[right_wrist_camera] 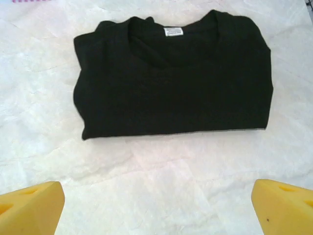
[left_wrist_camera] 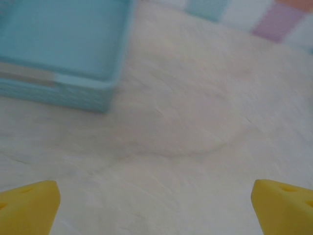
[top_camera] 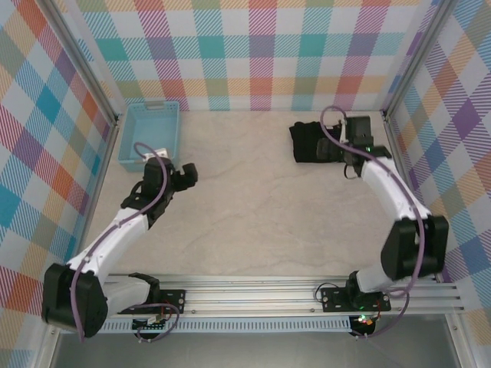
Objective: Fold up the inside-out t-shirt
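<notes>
Right wrist view is showing the right hand (right_wrist_camera: 156, 208) standing wide, holding nothing, just short of the folded black t-shirt (right_wrist_camera: 171, 83) lying flat on the worktop (right_wrist_camera: 146, 166); the left hand (left_wrist_camera: 156, 208) is hovering equally wide and empty, with the blue basket (left_wrist_camera: 54, 93) sitting beyond it.

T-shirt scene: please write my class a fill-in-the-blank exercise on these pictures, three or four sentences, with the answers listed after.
1. The black t-shirt lies ____ in a neat rectangle on the table.
2. The label at its collar is ____ in colour.
3. The basket near the left hand is light ____.
4. The right hand, in front of the t-shirt, stands ____ and holds nothing.
Missing words: folded; white; blue; open.
</notes>
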{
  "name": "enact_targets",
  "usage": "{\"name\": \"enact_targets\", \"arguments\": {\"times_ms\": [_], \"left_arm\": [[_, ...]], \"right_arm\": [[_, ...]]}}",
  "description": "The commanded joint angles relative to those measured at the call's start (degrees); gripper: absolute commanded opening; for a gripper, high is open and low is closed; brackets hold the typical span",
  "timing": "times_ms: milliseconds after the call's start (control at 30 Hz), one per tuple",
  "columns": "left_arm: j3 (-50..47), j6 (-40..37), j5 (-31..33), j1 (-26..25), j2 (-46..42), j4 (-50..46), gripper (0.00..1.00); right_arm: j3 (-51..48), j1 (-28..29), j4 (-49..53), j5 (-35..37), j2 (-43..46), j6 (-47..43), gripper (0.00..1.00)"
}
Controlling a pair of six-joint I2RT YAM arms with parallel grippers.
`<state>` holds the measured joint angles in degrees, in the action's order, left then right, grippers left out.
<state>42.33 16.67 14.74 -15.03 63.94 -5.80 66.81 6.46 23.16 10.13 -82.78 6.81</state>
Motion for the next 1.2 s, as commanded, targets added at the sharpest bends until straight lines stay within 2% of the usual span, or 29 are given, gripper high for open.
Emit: {"name": "enact_targets", "arguments": {"times_ms": [0, 100, 200, 333, 367, 433, 600, 700, 767, 800, 1167], "left_arm": [[-4.5, -3.7, 12.5, 2.4, -3.3, 5.8, 1.00], [-9.0, -6.1, 15.3, 5.3, -4.2, 9.9, 1.00], [-15.4, -13.0, 11.9, 7.7, -1.0, 23.0, 1.00], [-18.2, -15.0, 6.2, 10.1, 7.8, 34.8, 1.00], [-18.2, -14.6, 4.6, 10.4, 9.6, 36.4, 1.00], [-18.9, -13.2, 2.5, 10.8, 13.7, 42.1, 1.00], [-18.4, -15.0, -0.9, 10.9, 23.0, 50.1, 1.00], [-17.8, -16.1, -4.8, 11.1, 24.1, 50.1, 1.00], [-18.5, -18.5, -9.3, 11.0, 26.4, 53.8, 1.00], [-18.0, -18.7, -10.0, 10.9, 25.5, 51.0, 1.00], [-18.2, -18.7, -9.8, 10.9, 25.7, 52.2, 1.00]], "right_arm": [[-12.7, -0.2, -12.4, -0.3, 4.4, 6.0, 1.00], [-22.3, -0.3, -19.2, 5.1, 8.1, 5.8, 1.00], [-31.9, -0.2, -33.2, 8.5, 7.9, 1.8, 1.00], [-38.5, -0.4, -51.4, 7.3, 2.7, -1.5, 1.00], [-37.2, -0.4, -48.8, 6.5, 2.3, -1.8, 1.00], [-37.3, -0.5, -52.2, 5.9, 0.8, -4.0, 1.00], [-42.3, -2.7, -67.6, 0.6, -2.8, -5.6, 1.00], [-42.7, -4.1, -68.2, -1.9, -3.0, -4.9, 1.00], [-43.1, -4.3, -69.6, -3.5, -4.2, -5.3, 1.00], [-43.7, -4.7, -71.5, -4.6, -5.1, -5.4, 1.00], [-44.1, -4.8, -72.2, -4.9, -5.1, -5.4, 1.00]]}}
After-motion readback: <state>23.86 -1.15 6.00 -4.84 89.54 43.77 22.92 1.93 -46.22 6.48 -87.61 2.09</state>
